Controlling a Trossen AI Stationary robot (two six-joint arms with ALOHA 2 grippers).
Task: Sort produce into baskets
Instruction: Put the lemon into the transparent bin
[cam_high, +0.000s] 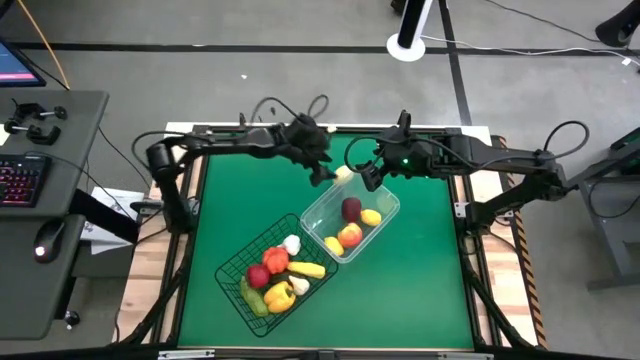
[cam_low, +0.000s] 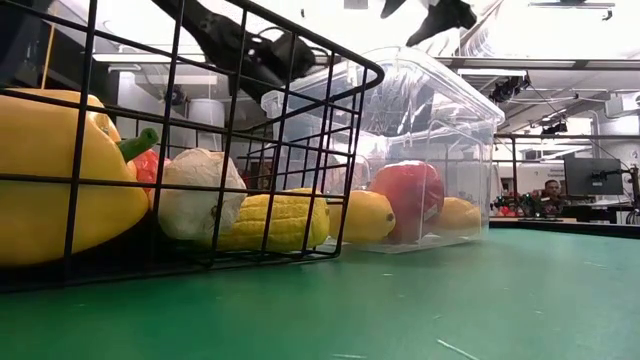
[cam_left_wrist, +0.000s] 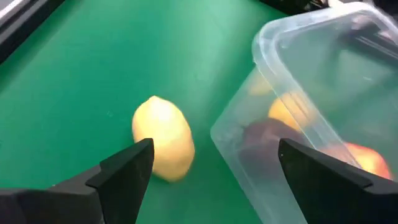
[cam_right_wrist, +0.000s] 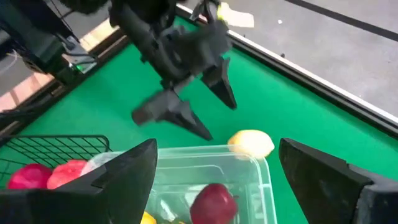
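High view showed a pale yellow, oval toy lemon (cam_high: 344, 173) lying loose on the green table mat (cam_high: 420, 280), just beside the far corner of the clear see-through plastic basket with rounded corners (cam_high: 386, 198) and outside it. Left wrist view placed that lemon (cam_left_wrist: 163, 138) ahead of the left gripper (cam_left_wrist: 214, 165), whose two dark fingers stood spread wide with nothing between them; the lemon lay nearer one finger, and the clear basket's rounded corner (cam_left_wrist: 261, 46) crowded in beside the other. Right wrist view showed the left gripper (cam_right_wrist: 202, 112) poised above the mat close to the lemon (cam_right_wrist: 250, 142), fingertips pointing down and parted, not touching it. The right gripper (cam_right_wrist: 214, 165) hung over the clear basket's far end, its fingers also wide apart and empty, so both arms met over the same corner of the mat. Inside the clear basket lay a dark red apple (cam_high: 351, 208), a yellow lemon-like fruit (cam_high: 371, 217), a red-and-yellow peach-like fruit (cam_high: 349, 235) and another small yellow piece (cam_high: 333, 245). Touching its near end stood the black wire mesh basket (cam_high: 232, 270), holding a white garlic bulb (cam_high: 292, 243), a red tomato-like piece (cam_high: 274, 259), a yellow corn cob (cam_high: 306, 269), a yellow bell pepper (cam_high: 280, 295) and a green vegetable (cam_high: 252, 298). To the left of the table sat a grey side desk (cam_high: 70, 130) with a keyboard (cam_high: 22, 180) and a mouse (cam_high: 46, 240).
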